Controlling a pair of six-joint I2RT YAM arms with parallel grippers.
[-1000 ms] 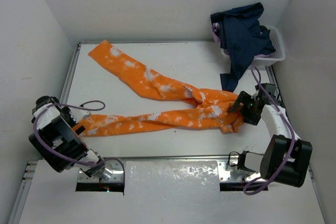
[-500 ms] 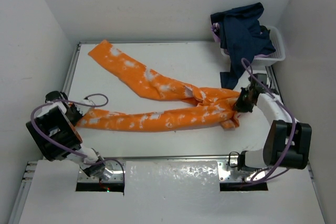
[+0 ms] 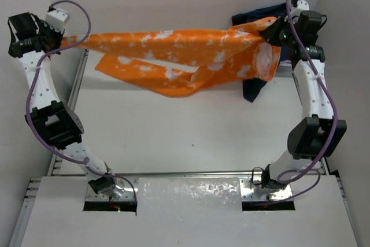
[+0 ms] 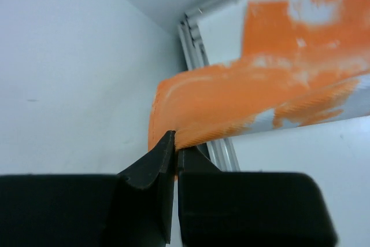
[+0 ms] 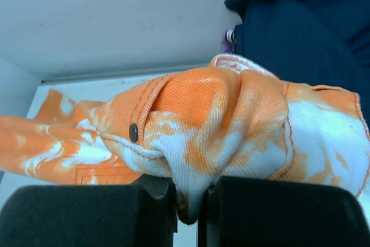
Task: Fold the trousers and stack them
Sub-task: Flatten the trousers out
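You are in the spreading step: the trousers point(image 3: 185, 56) hang in the air between both arms, high over the far edge of the table point(image 3: 191, 137), and no fold has been made yet. Your left gripper point(image 3: 62, 41) is up by the far left corner with its jaws pinched tight on the thin end of one leg; in the left wrist view the orange cloth runs straight out from between the closed tips. Your right gripper point(image 3: 270, 32) is up by the far right corner, clamped on a thick bunch of the waistband, with the metal button showing just beside the fingers in the right wrist view. The gripped leg is stretched nearly taut from one gripper to the other. The second leg sags below it, its end drooping toward the far left part of the table; I cannot tell whether it touches the surface. A dark blue garment point(image 5: 300, 21) sits just behind your right gripper, close to the waistband. As I judge it, your next move calls for bringing both grippers down and toward you together, keeping the tension, so the trousers land flat with the loose leg lying along the held one, and keeping the waistband from catching the dark garment.
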